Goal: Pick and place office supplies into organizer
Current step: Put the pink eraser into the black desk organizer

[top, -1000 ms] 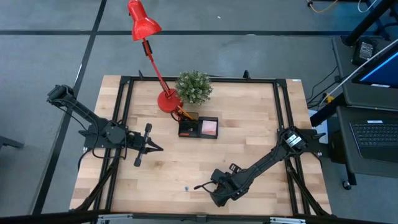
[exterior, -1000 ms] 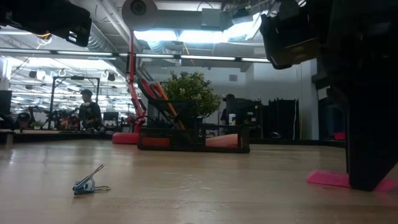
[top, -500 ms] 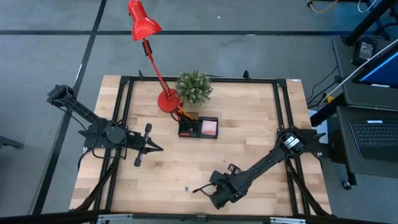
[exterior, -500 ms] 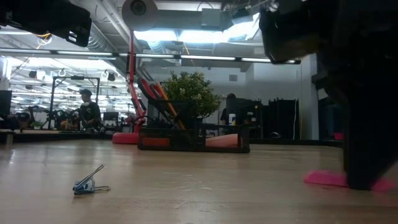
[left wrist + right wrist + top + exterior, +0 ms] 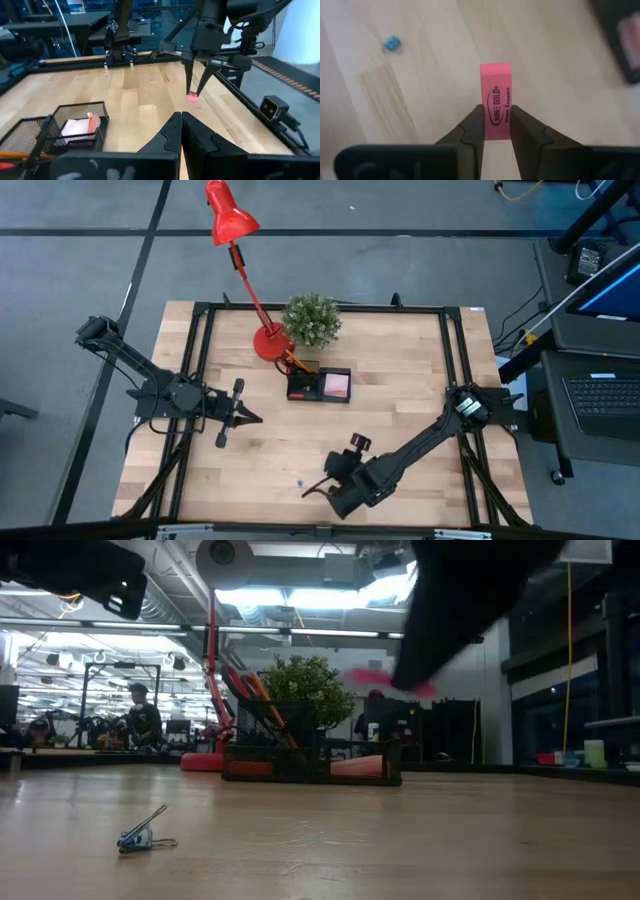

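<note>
My right gripper (image 5: pixel 495 114) is shut on a pink eraser (image 5: pixel 496 90) printed with black letters, above the table's near middle (image 5: pixel 312 486); the left wrist view shows it there too (image 5: pixel 195 91). A small blue clip (image 5: pixel 145 835) lies on the wood close by (image 5: pixel 392 43). The black mesh organizer (image 5: pixel 320 385) stands at the table's middle, holding a pink sticky pad (image 5: pixel 338 385), orange pencils and red-handled things. My left gripper (image 5: pixel 181 125) is shut and hovers at the table's left (image 5: pixel 252 417), holding nothing. My right gripper pinches the pink eraser between its two fingers (image 5: pixel 474 125), across its narrow width at one end (image 5: pixel 497 131). The fingers come from above, pointing down, as the left wrist view shows. The eraser is lifted clear of the table, its free end (image 5: pixel 495 70) sticking out past the fingertips.
A red desk lamp (image 5: pixel 232 220) has its round base (image 5: pixel 268 342) beside a green potted plant (image 5: pixel 312 318) at the far middle, right behind the organizer. Bare wood lies between the organizer and the right gripper. A black frame rail (image 5: pixel 455 360) borders the tabletop.
My right gripper has risen from the table with the pink eraser, which lay flat on the wood a second ago and now hangs clear in the air. The gripper has also shifted a little toward the table's left.
</note>
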Tool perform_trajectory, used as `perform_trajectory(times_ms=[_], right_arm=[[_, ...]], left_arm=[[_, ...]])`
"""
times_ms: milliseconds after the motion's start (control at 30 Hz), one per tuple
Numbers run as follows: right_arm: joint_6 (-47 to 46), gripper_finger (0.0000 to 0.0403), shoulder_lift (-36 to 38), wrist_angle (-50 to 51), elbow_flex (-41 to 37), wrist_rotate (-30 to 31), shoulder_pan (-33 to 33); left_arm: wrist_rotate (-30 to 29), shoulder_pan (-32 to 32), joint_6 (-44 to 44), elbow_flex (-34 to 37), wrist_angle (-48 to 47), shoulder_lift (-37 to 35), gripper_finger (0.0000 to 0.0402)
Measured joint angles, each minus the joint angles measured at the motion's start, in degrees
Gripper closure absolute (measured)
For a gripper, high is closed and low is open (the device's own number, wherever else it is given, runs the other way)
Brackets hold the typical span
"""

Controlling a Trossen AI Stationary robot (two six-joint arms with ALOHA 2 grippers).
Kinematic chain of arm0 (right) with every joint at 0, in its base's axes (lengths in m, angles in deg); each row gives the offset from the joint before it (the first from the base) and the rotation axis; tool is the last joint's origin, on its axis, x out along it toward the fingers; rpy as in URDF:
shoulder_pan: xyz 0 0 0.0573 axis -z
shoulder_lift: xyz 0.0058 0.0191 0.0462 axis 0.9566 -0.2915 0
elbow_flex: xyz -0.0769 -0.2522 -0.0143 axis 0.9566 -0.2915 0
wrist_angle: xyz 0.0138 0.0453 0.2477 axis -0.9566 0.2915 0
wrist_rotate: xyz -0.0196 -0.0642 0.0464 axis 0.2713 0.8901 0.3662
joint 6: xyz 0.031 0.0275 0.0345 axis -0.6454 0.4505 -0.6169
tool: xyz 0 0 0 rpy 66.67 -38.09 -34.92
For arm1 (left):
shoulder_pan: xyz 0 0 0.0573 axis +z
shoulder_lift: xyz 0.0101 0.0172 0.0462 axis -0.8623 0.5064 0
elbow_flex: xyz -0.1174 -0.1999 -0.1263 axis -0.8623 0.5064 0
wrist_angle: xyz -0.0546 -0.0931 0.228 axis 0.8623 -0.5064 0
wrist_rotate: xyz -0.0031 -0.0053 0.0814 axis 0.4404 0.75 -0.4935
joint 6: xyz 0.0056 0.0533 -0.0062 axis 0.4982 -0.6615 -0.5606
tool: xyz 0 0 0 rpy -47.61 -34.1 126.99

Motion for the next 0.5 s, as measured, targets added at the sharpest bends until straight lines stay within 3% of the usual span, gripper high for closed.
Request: perform_trajectory(times_ms=[233,500], right_arm=[[8.11,0.0322,0.09,-0.12,2.61,2.32,2.42],[18.49,0.0321,0.17,-0.32,3.31,2.39,6.68]], left_arm=[[0.24,0.0,8.55,0.0,3.06,0.0,0.0381],[-1.34,0.0,22.18,0.0,3.52,1.05,0.0304]])
